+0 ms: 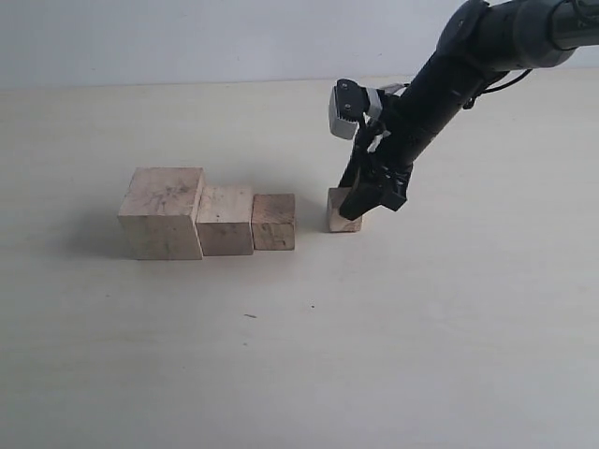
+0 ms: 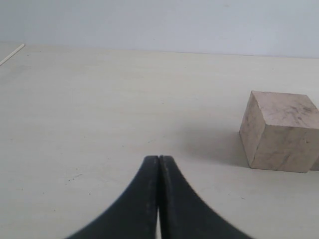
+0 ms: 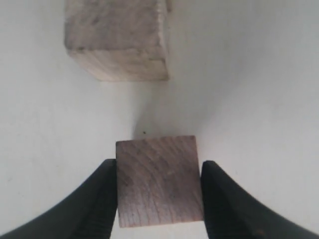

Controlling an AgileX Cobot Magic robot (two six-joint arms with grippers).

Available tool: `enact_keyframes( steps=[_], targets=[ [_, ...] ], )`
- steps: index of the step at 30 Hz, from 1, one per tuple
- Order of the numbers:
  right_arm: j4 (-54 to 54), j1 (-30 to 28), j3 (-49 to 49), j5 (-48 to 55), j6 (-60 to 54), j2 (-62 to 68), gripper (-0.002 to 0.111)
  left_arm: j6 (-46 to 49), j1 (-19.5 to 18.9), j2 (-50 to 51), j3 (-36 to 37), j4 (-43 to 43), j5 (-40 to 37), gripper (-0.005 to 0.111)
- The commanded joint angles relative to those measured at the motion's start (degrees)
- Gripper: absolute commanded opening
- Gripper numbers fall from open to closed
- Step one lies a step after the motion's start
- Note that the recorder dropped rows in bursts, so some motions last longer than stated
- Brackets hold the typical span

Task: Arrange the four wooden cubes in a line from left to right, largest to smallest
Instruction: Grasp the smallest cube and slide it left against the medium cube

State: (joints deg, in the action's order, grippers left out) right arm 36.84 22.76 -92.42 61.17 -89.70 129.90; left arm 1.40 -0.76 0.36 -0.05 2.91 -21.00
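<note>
A pale tabletop (image 1: 421, 355) seen from the exterior camera, with four light-wood cubes on it and one of my two black arms reaching in from the upper right.

Three cubes sit in a row on the left half of the table, touching side to side. The largest cube (image 1: 161, 213) is at the left end, the second cube (image 1: 226, 220) is pressed against its right face, and the third cube (image 1: 274, 222) is against that one (each is a clear step shorter than its neighbour).

The smallest cube (image 1: 339, 217) is to the right of the third, apart from it with a strip of bare table between, and set a little farther back than the row.

My right gripper (image 3: 158, 172) is clamped on this smallest cube. In the right wrist view one black finger presses each of two opposite sides, and the darker, grained top face shows between them. The third cube lies beyond it, not touching. I cannot tell whether the smallest cube rests on the table or is raised just off it.

My left gripper (image 2: 158, 162) does not appear in the exterior view. In its own wrist view the two fingers are pressed together with nothing between them, well above the table, and the largest cube stands well off to one side.
</note>
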Motion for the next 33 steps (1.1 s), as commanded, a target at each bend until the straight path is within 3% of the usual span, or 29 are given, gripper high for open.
enact_keyframes(
  steps=[1,9,33],
  targets=[
    [1.8,0.6,0.2,4.2,-3.9,0.0,0.0,0.1,0.3,-0.4,0.0,0.4,0.8,0.0],
    [0.1,4.6,0.2,-2.6,0.2,0.0,0.0,0.1,0.3,-0.4,0.0,0.4,0.8,0.0],
    [0.0,7.3,0.2,-3.1,7.9,2.1,0.0,0.1,0.3,-0.4,0.0,0.4,0.8,0.0]
  ],
)
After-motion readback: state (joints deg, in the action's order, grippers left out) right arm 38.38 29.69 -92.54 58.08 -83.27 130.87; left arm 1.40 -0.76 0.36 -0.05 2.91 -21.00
